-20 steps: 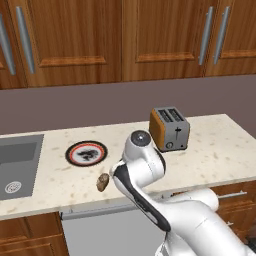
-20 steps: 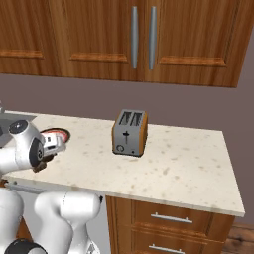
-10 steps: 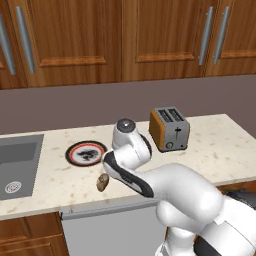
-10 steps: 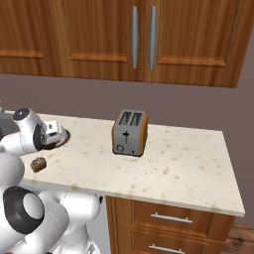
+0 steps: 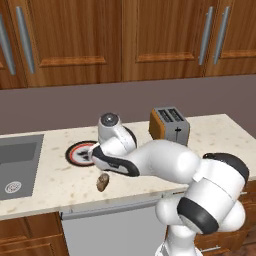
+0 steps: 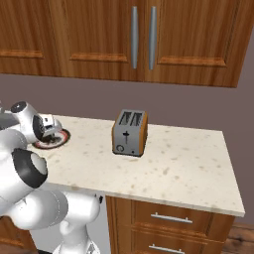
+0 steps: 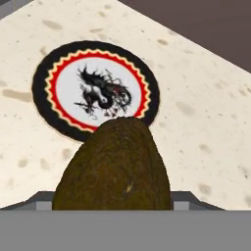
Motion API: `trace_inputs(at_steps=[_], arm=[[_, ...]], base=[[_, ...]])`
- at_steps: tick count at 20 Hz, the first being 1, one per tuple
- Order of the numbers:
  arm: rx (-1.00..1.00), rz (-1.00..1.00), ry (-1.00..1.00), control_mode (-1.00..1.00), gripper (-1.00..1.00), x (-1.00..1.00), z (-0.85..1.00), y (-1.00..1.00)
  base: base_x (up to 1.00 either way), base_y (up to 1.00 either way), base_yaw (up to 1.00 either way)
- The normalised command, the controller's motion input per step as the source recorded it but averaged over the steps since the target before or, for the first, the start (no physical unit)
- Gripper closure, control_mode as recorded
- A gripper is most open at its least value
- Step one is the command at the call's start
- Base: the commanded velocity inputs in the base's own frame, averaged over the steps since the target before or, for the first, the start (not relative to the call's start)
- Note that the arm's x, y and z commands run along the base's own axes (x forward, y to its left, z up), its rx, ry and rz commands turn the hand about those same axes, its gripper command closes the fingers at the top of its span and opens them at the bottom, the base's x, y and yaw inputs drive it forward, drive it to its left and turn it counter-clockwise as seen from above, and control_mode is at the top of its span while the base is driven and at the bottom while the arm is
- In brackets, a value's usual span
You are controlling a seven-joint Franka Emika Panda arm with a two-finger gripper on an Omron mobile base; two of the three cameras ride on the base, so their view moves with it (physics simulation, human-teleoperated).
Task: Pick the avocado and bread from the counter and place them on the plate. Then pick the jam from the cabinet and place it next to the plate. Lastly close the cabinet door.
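Speckled counter [image 5: 50, 186]: the arm has swung toward the plate [image 7: 39, 88]; gripper [image 7: 112, 202] apparently clamps the avocado [image 7: 112, 162], ready to drop.

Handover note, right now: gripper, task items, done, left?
Gripper: looks closed on the avocado, which sits right at the jaws in the hand view, just short of the plate.
Plate: on the counter, with nothing on the part that shows.
Bread: on the counter near the front edge, beside the plate.
Done: avocado picked.
Left: set the avocado on the plate, then the bread, then the jam beside the plate, then close the cabinet door.
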Motion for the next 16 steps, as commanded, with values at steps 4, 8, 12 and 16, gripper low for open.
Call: trace_inputs(at_steps=[4,8,12,16], arm=[[0.00,0.00,0.00,-1.00,1.00,0.35,-0.12,0.18],[0.00,0.00,0.00,-1.00,1.00,0.44,-0.36,0.06],[0.00,0.00,0.00,-1.00,1.00,0.39,-0.35,0.06],[0.00,0.00,0.00,-1.00,1.00,0.37,-0.10,0.10]], base=[[0.00,0.00,0.00],[0.00,0.00,0.00],[0.00,0.00,0.00],[0.00,0.00,0.00]])
